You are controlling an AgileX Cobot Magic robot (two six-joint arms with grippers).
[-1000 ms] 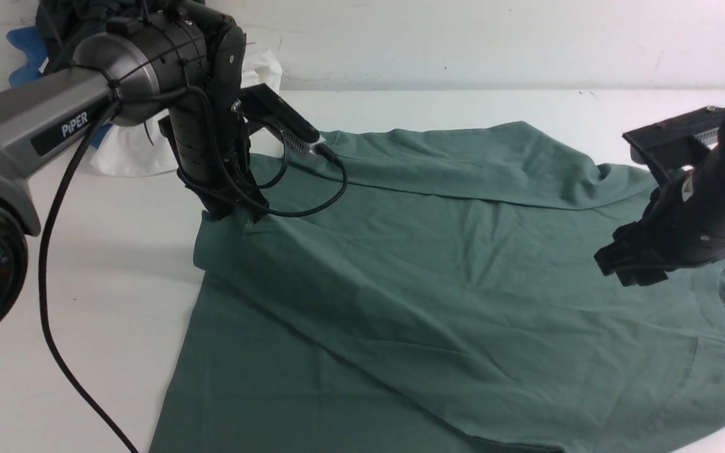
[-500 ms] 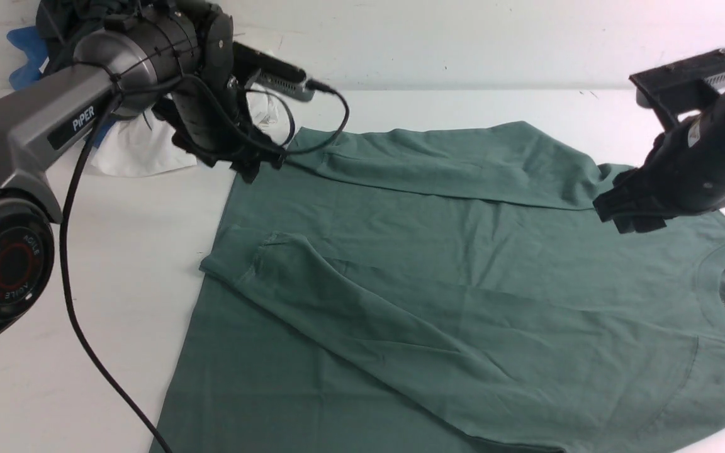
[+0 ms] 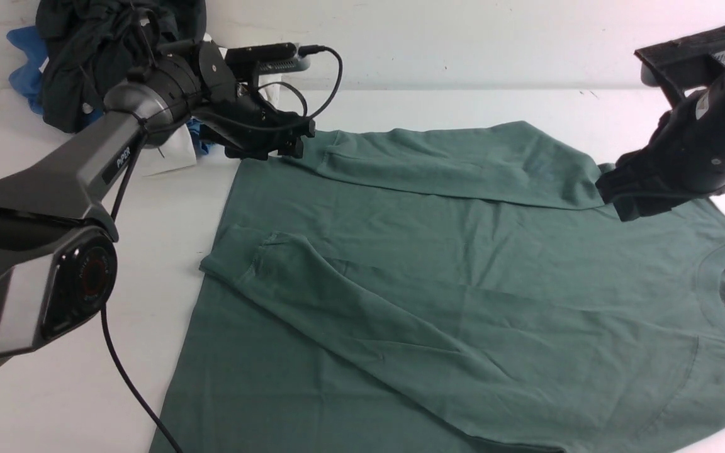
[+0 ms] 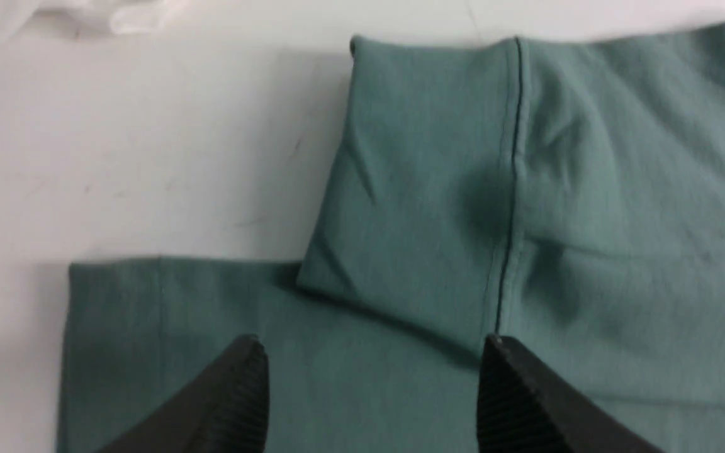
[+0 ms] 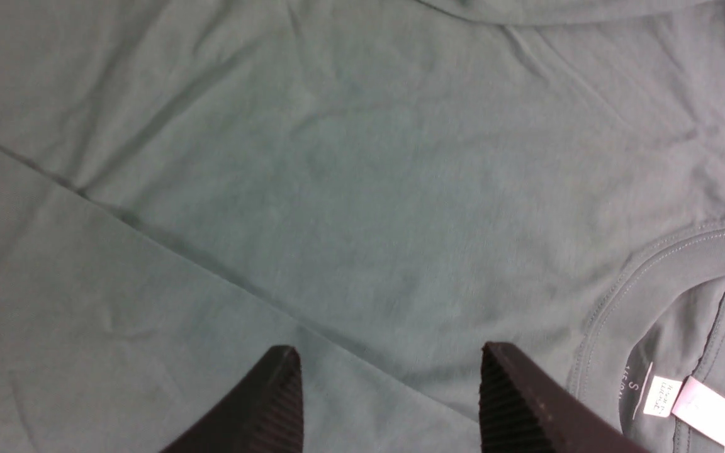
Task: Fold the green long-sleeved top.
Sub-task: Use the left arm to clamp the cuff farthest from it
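The left gripper [image 3: 294, 139] is held with its jaws apart and nothing between them; the sleeve clamped in it a second ago is now released. Well to the near side of it and below it, that near sleeve [image 3: 350, 308] is left lying slantwise across the body of the green long-sleeved top [image 3: 494, 251], with its cuff [image 3: 243, 255] close to the hem edge. The gripper itself has been carried outward. Just ahead of its fingertips [image 4: 246, 371] the far sleeve's cuff [image 4: 413, 189] is seen lying flat, overlapping the corner of the body. Beyond the gripper, a heap of dark, white and blue garments [image 3: 85, 56] is left untouched.

The right gripper [image 3: 617, 192], likewise apart and empty, has been lifted away from the collar [image 5: 671, 251] and is held above the cloth near the far shoulder.

The top is spread on the table [image 3: 117, 264] between the two grippers. The near-sleeve fold is judged complete, and the far cuff is probably what is approached next
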